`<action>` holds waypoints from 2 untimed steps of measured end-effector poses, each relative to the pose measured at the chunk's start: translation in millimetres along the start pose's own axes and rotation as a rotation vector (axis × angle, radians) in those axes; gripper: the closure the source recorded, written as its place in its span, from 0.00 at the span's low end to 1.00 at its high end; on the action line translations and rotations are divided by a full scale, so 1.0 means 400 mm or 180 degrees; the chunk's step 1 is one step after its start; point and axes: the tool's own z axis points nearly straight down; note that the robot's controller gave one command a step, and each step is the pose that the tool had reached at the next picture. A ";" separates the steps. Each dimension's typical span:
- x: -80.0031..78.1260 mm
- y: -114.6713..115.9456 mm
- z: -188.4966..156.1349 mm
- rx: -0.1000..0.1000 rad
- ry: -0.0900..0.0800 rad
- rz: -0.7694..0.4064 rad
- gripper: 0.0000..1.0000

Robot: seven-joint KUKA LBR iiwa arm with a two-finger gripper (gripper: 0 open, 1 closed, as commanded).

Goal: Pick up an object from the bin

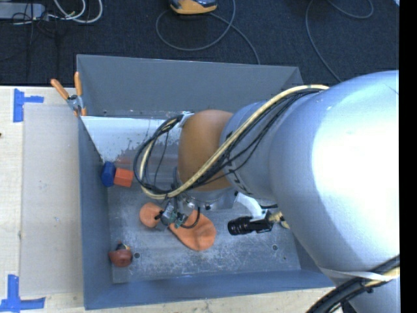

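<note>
My gripper (176,216) is low in the middle of the bin, under the arm's orange cover. It sits right over an orange, flat, rounded piece (197,234) that stretches from the bin's middle toward the front. A second orange lobe (149,215) shows just left of the gripper; I cannot tell whether it is the same piece. Whether anything is held is hidden by the gripper body. A black cable connector (250,226), part of the arm, is to the gripper's right.
A blue block (107,173) and an orange block (123,178) lie side by side at the left wall. A small reddish-brown lump (120,256) rests in the front left corner. The arm covers the bin's right half.
</note>
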 end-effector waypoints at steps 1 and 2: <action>0.000 0.000 -0.054 -0.0003 -0.0003 -0.0005 1.00; -0.002 0.002 -0.093 -0.0016 -0.0012 -0.0008 1.00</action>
